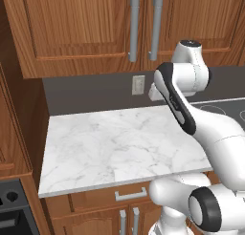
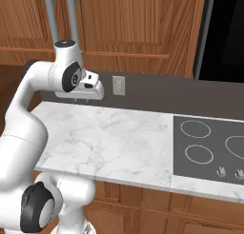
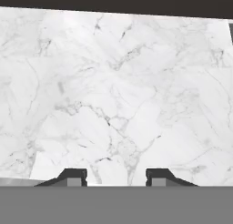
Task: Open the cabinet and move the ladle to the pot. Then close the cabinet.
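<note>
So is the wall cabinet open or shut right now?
Shut. Both doors of the cabinet sit flush, their grey bar handles side by side.

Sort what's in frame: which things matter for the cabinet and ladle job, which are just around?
Job:
- cabinet, both doors shut
- its bar handles
- gripper, jaws apart, holding nothing, above the counter

Just around:
- marble counter
- cooktop, burners bare
- wall outlet
- drawer below the counter
</note>
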Robot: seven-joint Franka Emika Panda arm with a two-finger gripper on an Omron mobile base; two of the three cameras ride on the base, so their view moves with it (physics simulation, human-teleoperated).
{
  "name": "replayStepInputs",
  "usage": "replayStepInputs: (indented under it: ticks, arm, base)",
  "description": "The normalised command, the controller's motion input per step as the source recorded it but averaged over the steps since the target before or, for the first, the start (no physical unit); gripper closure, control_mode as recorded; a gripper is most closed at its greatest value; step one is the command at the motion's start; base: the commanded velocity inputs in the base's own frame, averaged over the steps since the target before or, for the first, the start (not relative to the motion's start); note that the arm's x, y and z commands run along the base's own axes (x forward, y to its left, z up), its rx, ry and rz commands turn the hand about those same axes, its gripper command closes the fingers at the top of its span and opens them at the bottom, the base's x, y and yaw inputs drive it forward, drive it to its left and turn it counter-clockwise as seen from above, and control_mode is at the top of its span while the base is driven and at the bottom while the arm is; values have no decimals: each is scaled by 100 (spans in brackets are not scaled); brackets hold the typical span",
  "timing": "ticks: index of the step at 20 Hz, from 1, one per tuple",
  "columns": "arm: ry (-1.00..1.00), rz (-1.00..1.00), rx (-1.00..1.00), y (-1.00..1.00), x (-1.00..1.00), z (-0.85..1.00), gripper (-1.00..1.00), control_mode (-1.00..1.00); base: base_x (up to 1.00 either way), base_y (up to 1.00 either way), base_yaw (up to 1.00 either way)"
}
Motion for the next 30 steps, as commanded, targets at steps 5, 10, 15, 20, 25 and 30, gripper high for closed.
replayStepInputs:
  ticks: [5, 10, 15, 20, 25, 30]
  arm:
    - [-1, 0, 0, 3, -21, 0, -100, -100]
    - [-12, 0, -5, 21, -46, 1, -100, -100]
    - [-30, 0, -11, 25, -33, 30, -100, -100]
    - [-30, 0, -6, 11, -8, 56, -100, -100]
    - [-24, -1, 0, 0, 0, 62, -100, -100]
    - [-13, -3, 0, 2, 1, 53, -100, -100]
  base:
    - [0, 0, 0]
    - [0, 0, 0]
    - [0, 0, 0]
    - [0, 0, 0]
    - [0, 0, 0]
    - [0, 0, 0]
